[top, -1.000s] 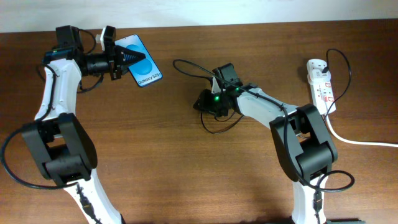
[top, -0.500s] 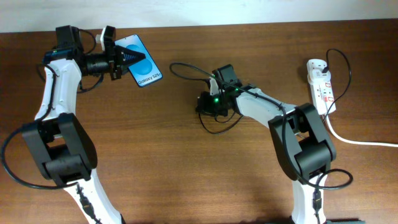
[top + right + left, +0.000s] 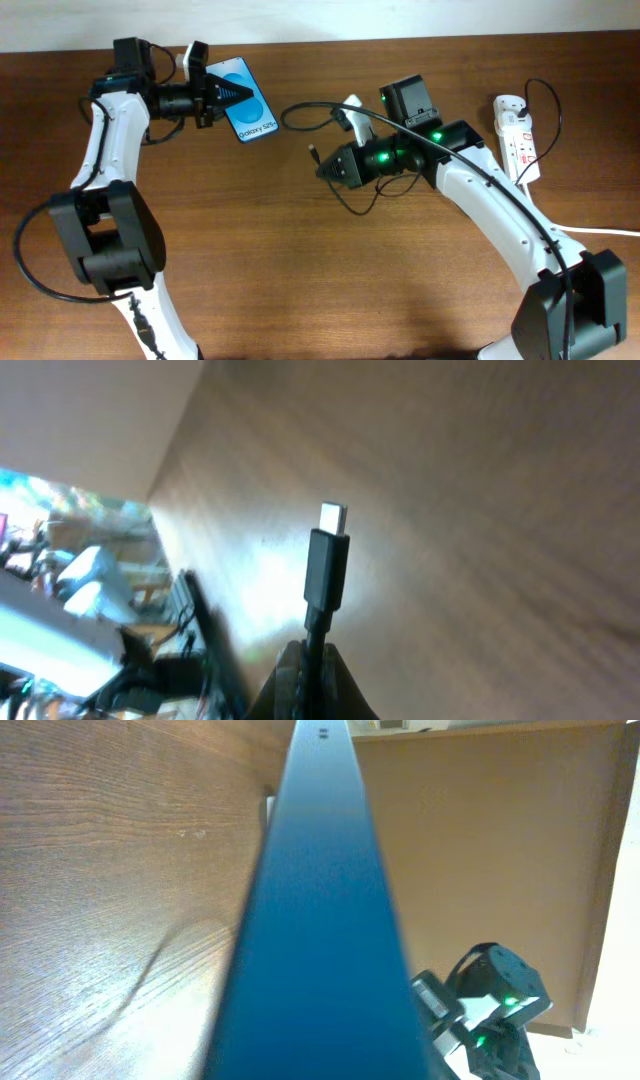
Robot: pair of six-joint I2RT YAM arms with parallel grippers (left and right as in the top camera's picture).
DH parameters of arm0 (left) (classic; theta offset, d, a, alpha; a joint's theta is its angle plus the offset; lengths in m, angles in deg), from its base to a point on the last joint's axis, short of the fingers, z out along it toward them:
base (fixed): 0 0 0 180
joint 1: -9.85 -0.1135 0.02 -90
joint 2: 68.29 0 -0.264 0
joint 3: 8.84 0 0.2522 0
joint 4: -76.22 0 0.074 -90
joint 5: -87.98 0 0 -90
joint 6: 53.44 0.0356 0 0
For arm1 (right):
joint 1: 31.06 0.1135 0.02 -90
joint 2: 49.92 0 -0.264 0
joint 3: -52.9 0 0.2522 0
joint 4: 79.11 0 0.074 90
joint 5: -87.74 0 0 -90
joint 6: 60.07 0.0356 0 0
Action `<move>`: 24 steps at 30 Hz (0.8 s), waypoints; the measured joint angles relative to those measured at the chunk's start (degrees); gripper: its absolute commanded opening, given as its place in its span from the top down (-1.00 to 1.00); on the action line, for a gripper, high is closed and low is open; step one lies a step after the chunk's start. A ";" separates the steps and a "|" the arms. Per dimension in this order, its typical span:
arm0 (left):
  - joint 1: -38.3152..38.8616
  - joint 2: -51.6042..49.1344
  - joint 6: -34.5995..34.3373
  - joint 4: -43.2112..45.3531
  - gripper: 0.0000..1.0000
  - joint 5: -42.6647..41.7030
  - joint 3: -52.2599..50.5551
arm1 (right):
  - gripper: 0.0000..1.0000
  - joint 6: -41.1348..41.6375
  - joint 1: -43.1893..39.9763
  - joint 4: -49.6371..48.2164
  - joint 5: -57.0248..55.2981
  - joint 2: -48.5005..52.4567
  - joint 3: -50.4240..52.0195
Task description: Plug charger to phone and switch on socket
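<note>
The table (image 3: 250, 260) is dark brown wood with a clear grain. A pale wall (image 3: 300, 20) runs along its far edge. The left wrist view shows a plain brown panel (image 3: 480, 840) beyond the table, and the room in the right wrist view is bright and blurred.

At far left, the left pincer (image 3: 222, 93) is clamped on the left long side of the phone (image 3: 250, 112), whose blue screen faces up. The phone is clear of the table.

In the middle, the charger (image 3: 300, 108) loops over the wood. The right pincer (image 3: 328, 166) is closed tight on it just behind the plug (image 3: 315, 154). The plug sticks out past the fingertips and points left toward the phone, well apart from it.

At far right, the socket (image 3: 514, 132) lies flat, and its white cord (image 3: 585, 228) trails off the edge.

A second ago the right pincer was half open and low over the cable. It has since shut, and its arm has swung out and stretched. The phone and the left pincer have moved a little to the right, and the cable loop has shifted with the plug.
</note>
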 measured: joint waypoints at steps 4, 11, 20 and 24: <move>0.48 0.00 0.00 0.00 1.00 0.00 0.00 | 0.91 -1.79 1.95 1.38 2.86 0.02 0.31; 2.84 0.00 0.00 0.11 1.00 -2.49 0.00 | 0.91 5.79 5.14 -9.18 6.56 0.00 3.10; 4.94 0.00 0.02 0.11 1.00 -6.75 0.00 | 0.92 22.60 5.14 -20.04 5.99 0.00 5.84; 4.94 0.00 0.02 0.13 1.00 -7.10 0.00 | 0.92 25.46 5.14 -21.94 5.07 0.00 5.97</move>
